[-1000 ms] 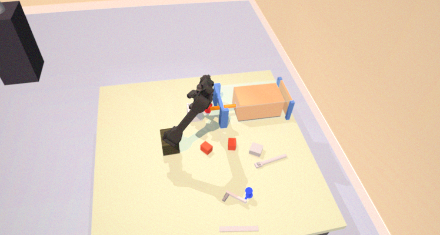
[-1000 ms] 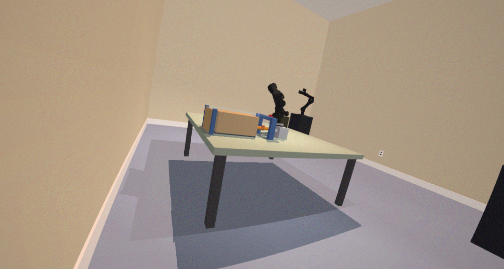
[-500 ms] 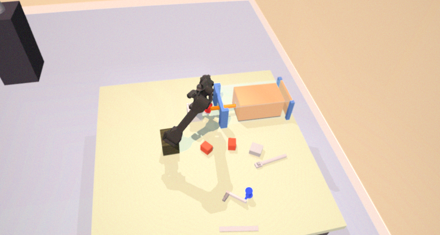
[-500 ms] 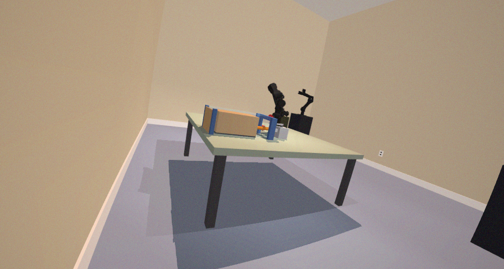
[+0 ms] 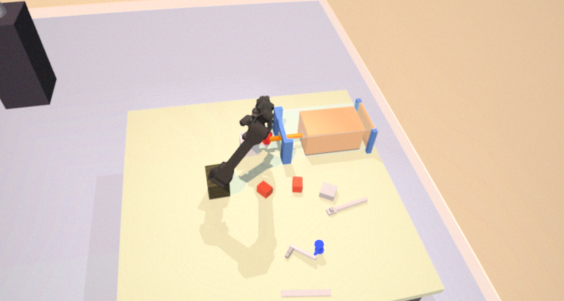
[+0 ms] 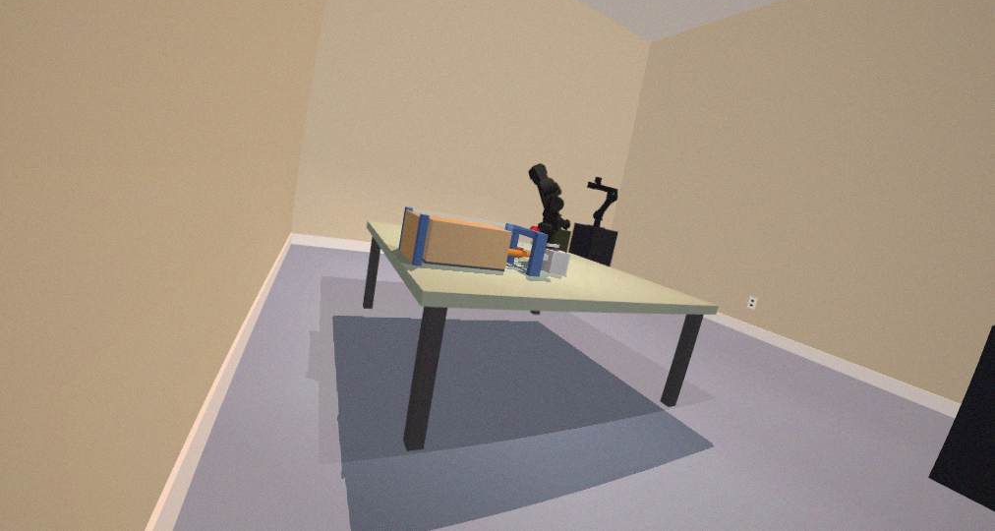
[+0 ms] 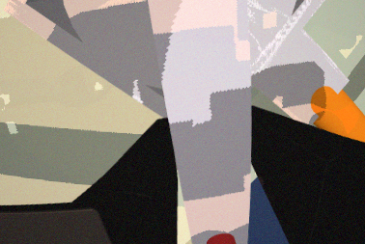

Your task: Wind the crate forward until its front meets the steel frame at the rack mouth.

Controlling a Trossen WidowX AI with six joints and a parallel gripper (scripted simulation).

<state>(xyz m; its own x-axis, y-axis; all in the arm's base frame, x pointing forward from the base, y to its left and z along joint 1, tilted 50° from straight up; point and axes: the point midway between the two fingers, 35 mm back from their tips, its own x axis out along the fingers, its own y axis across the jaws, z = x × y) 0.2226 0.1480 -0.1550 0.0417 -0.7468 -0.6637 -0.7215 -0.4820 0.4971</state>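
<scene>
We see the fingers pinching the pale crank handle [image 7: 208, 153] above the winch [image 5: 253, 147] [image 6: 557, 261] [image 7: 294, 81] on the desk [image 5: 177, 228] [image 6: 556, 297], a bar we judge stiff and light, best held near its red-knobbed end.
</scene>
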